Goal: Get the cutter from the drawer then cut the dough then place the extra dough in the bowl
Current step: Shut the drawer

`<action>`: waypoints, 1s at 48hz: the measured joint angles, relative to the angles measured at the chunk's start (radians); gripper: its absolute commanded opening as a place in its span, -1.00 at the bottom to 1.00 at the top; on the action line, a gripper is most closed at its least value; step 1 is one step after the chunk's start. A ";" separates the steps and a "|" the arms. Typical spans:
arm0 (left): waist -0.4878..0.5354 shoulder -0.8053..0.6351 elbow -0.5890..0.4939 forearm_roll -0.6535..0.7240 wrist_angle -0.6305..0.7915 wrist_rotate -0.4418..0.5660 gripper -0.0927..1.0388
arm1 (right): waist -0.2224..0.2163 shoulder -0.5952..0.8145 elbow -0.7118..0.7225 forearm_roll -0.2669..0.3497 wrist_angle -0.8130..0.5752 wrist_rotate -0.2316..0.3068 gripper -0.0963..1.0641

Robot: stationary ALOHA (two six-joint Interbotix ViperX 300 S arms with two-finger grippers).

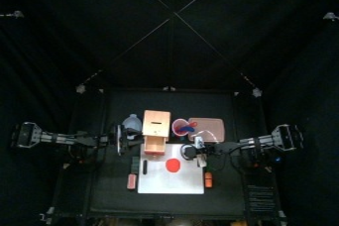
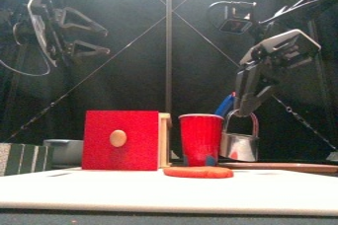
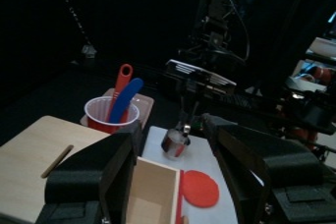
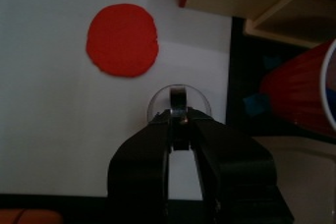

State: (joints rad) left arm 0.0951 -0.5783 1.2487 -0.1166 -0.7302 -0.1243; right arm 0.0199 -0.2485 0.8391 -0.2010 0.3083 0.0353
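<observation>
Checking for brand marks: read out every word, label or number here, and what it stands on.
No text can be read: the pale wooden box's red drawer front, red plastic cup, flat red dough disc, round metal cutter and white cutting board show none.

Dim black surroundings, light from above, cutting board (image 4: 66, 120) glaring white, soft focus
</observation>
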 measured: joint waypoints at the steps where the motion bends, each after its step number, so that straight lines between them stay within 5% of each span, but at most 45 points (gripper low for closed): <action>1: 0.003 0.002 -0.002 0.000 0.000 0.002 0.73 | 0.000 -0.003 0.003 0.005 0.002 0.000 0.04; 11: 0.040 0.002 -0.014 0.002 0.000 0.002 0.73 | -0.005 -0.021 0.014 0.052 0.032 0.002 0.08; 26: 0.069 0.011 -0.034 0.035 0.000 0.002 0.73 | -0.012 -0.021 0.017 0.087 0.032 0.000 0.43; 48: 0.173 0.021 -0.098 0.021 0.014 -0.005 0.72 | -0.009 -0.021 -0.075 0.087 0.017 -0.002 0.45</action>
State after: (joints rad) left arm 0.2684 -0.5568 1.1505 -0.0951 -0.7164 -0.1289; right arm 0.0107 -0.2700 0.7639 -0.1135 0.3252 0.0337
